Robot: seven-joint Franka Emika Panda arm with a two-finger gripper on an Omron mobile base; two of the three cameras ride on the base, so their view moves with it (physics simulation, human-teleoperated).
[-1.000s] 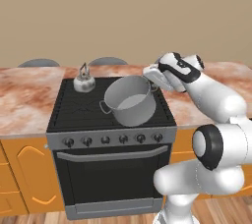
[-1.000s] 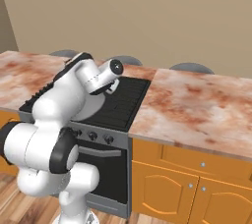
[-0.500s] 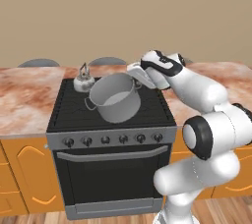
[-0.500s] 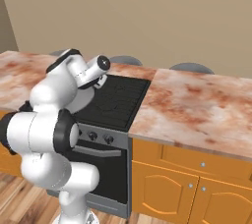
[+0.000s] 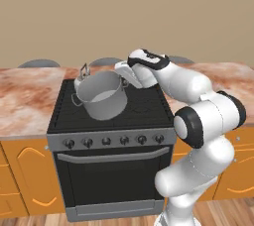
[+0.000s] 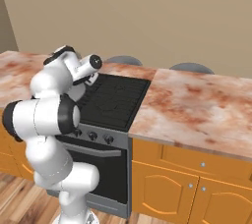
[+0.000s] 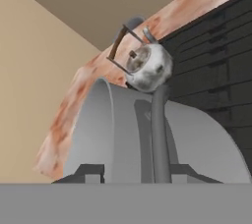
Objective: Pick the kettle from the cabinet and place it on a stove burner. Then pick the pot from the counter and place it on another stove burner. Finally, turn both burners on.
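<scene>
The wide grey pot hangs tilted over the left half of the black stove, its opening turned toward the front. My gripper is shut on the pot's right rim, by its loop handle. In the hand view my gripper straddles the pot wall. The small silver kettle stands on the rear left burner, just behind the pot. Past the pot's rim the kettle shows with its loop handle. My arm hides the pot in the right base view.
Marbled counter lies left and right of the stove. A row of knobs runs along the stove's steel front strip. Orange cabinet fronts sit below the counter. A bare wall rises behind.
The arm has swung left, carrying the pot from the stove's right side across to its left half, in front of the kettle. The kettle has stayed put.
</scene>
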